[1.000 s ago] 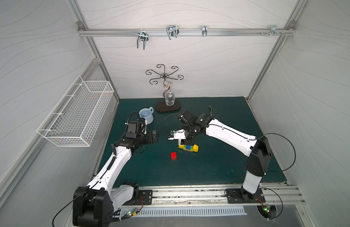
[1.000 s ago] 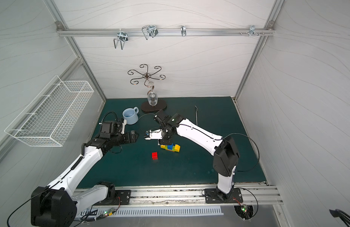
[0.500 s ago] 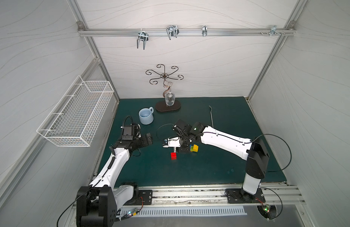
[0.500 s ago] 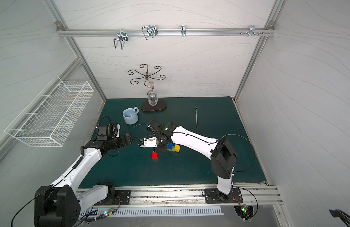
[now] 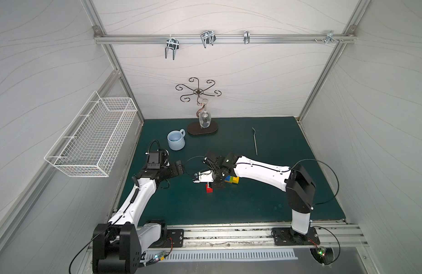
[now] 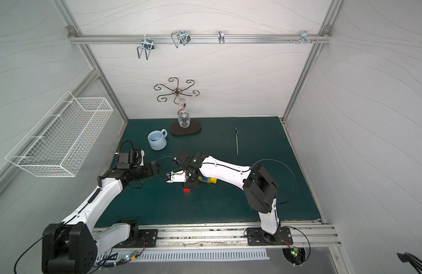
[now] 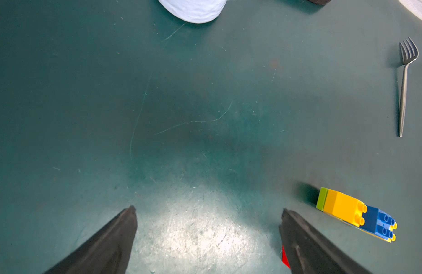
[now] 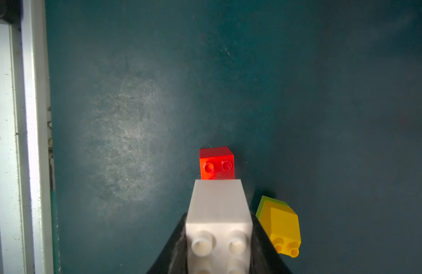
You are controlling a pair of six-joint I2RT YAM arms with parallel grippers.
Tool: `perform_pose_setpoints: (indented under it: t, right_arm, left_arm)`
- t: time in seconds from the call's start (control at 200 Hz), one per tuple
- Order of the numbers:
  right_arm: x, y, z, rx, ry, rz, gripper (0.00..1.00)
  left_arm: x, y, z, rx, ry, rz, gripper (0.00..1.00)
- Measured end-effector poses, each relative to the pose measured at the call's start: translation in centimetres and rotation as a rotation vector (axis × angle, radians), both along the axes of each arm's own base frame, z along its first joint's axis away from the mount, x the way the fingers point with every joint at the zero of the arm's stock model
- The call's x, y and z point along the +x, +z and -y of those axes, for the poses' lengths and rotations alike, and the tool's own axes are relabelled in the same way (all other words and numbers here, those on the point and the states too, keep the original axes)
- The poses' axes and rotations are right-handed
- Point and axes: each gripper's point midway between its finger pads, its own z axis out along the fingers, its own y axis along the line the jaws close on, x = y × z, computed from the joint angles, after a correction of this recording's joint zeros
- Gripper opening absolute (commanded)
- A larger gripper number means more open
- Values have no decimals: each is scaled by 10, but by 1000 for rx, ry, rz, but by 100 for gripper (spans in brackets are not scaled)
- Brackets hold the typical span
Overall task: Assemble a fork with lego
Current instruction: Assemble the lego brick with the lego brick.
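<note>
My right tool (image 8: 219, 227) is clamped on the white brick (image 8: 217, 204), right above the red brick (image 5: 209, 189), which stands on the desk (image 5: 252, 204) just below the middle of the frame in both top views. My left tool (image 7: 208, 210) gapes wide and empty to the left of it. The unfinished fork (image 5: 231, 179), joined yellow, blue and green bricks, lies just right of the red brick.

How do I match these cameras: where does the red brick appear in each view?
Both top views: red brick just below centre, beside the right arm.
Left wrist: red sliver at the bottom edge.
Right wrist: centre, beyond the white brick.
Shared landmark: the yellow-blue brick cluster.
</note>
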Motion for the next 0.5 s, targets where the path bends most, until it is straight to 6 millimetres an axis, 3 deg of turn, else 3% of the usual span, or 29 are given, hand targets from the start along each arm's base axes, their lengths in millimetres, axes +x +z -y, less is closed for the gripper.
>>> perform_pose_setpoints:
  t: [0.5]
  right_arm:
    - [-5,-17,-7,-26,22,7,0]
  left_arm:
    - [0,-1,0,-2,4,-3,100]
